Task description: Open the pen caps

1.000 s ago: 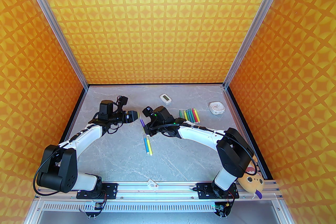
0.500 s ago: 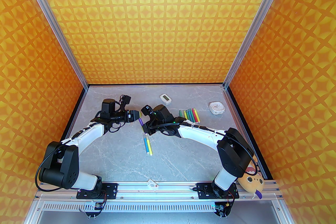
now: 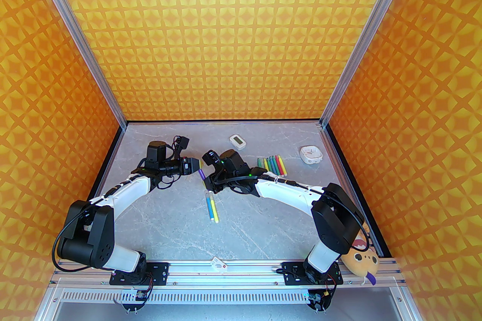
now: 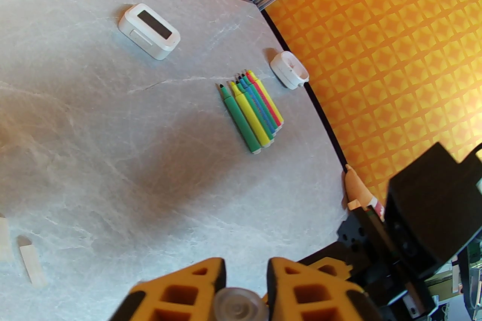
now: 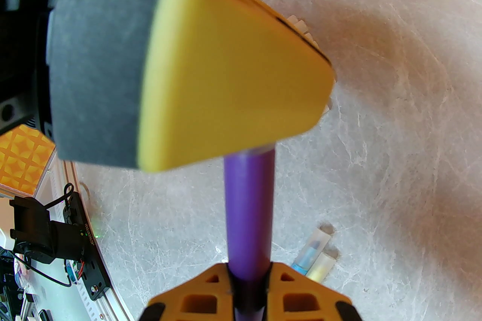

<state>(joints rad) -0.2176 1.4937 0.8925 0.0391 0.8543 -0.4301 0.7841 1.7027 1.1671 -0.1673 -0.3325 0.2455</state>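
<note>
Right wrist: right end effector (image 5: 249, 268) clamps the purple pen (image 5: 248, 206). Left wrist: left end effector (image 4: 245, 268) pinches its translucent cap (image 4: 236, 306).

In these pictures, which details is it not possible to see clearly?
Right wrist view: the blurred yellow left jaws cover the cap end of the purple pen barrel.
Left wrist view: the bottom edge cuts off the clear round pen cap between the jaws.
Top view: that cap's joint is too small to judge.
</note>
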